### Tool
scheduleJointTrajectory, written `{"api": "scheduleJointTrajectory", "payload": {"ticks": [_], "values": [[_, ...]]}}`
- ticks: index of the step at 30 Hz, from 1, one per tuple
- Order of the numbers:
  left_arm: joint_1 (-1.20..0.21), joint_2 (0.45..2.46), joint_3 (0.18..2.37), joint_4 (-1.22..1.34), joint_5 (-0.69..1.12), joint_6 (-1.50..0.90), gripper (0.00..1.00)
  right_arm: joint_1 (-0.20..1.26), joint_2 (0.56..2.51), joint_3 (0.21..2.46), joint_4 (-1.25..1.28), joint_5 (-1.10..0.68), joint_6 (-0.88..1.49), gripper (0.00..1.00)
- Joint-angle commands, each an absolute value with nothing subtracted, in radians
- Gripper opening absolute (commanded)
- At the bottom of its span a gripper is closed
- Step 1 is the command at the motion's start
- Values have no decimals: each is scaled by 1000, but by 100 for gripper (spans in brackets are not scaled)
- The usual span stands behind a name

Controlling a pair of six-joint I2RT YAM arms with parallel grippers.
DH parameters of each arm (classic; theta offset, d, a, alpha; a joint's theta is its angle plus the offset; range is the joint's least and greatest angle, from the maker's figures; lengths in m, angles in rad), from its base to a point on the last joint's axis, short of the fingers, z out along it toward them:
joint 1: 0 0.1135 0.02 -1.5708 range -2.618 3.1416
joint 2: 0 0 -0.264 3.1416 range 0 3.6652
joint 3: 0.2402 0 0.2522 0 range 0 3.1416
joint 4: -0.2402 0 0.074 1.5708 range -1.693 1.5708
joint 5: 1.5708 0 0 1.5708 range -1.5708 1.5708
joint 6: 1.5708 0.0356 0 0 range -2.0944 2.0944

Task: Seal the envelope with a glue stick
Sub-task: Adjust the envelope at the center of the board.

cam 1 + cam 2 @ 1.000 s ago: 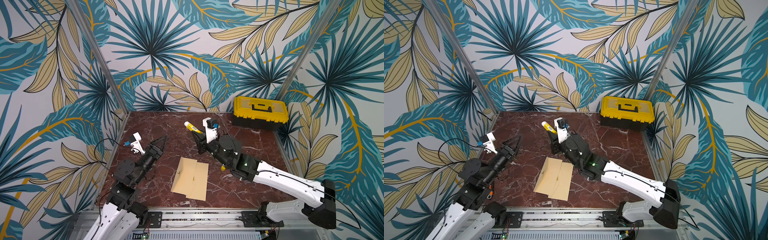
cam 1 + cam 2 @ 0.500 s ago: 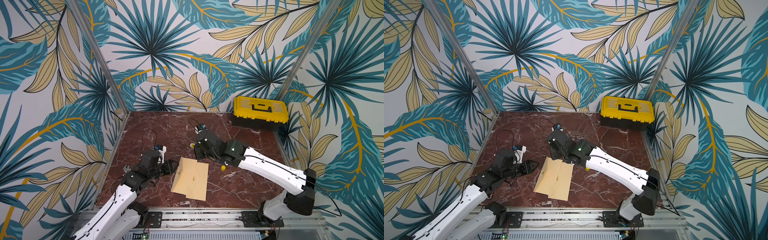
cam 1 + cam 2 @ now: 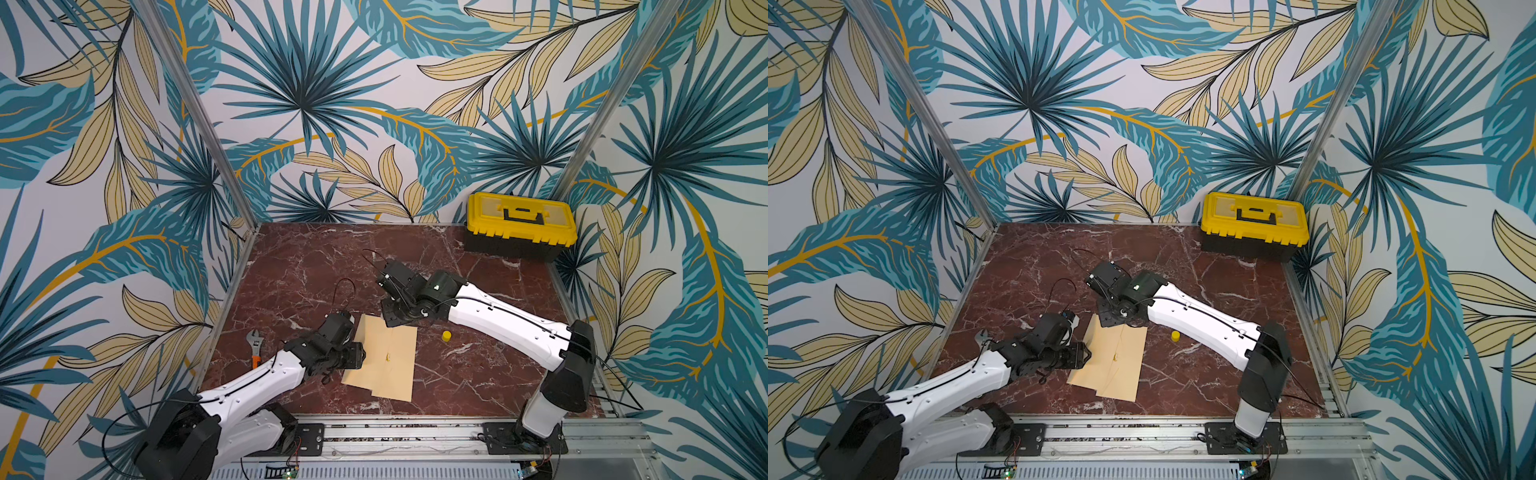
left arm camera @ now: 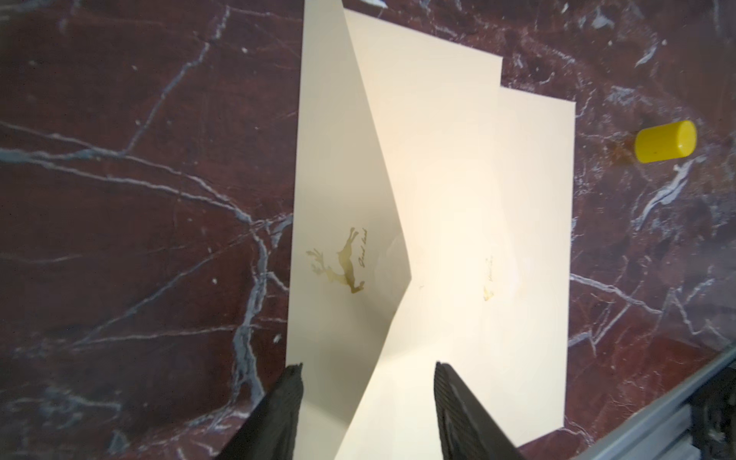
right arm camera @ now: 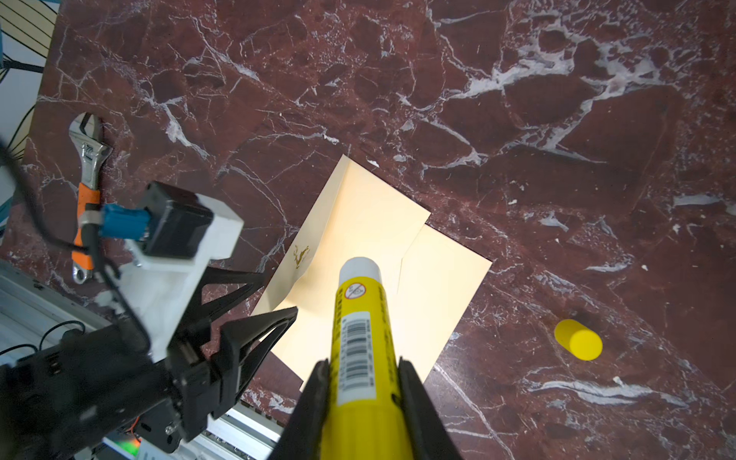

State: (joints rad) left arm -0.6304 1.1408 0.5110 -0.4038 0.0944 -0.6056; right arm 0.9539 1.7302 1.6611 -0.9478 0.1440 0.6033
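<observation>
Glue stick (image 5: pixel 360 338), a bright yellow plastic cylinder with a white barcode label and a bare white tip, is sitting clamped between the black jaws of the right gripper (image 5: pixel 363 363), which are pressing on its two sides. It is pointing tip-down over the far end of the cream paper envelope (image 5: pixel 358 223). I am not able to tell whether the tip is touching the paper. In both top views the right arm's wrist is hiding the glue stick.

The envelope (image 3: pixel 390 357) (image 3: pixel 1113 361) is lying near the middle of the dark red marble-patterned bench (image 3: pixel 316 266), toward its front edge. Its pointed flap, carrying a small gold deer print, is standing up on the side facing the bench's left edge. The left gripper (image 4: pixel 368 368) is sitting low at that side with its jaws apart, and the raised flap's edge is running into the gap between them.

A small yellow plastic cap (image 3: pixel 446 336) (image 5: pixel 578 339) is standing upright on the bench, near the envelope's right side but apart from it. A steel adjustable wrench (image 3: pixel 255 345) with an orange handle is lying near the bench's left edge. A black toolbox (image 3: pixel 521 226) with a yellow lid is standing in the far right corner.
</observation>
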Motion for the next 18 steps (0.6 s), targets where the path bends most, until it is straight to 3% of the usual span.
{"api": "scheduleJointTrajectory", "payload": {"ticks": [1,7,14,18], "values": [[-647,1195,529,-340,44,-583,57,951,1752,1692,-976,103,616,0],[-668,1168,481,-336,-26,-602,47,951,1831,1786,-1073,45,608,0],[-669,1057,404,-309,-40,-648,29,954,1904,1835,-1107,-30,617,0],[-667,998,351,-288,-52,-692,25,953,1926,1849,-1118,-35,617,0]]}}
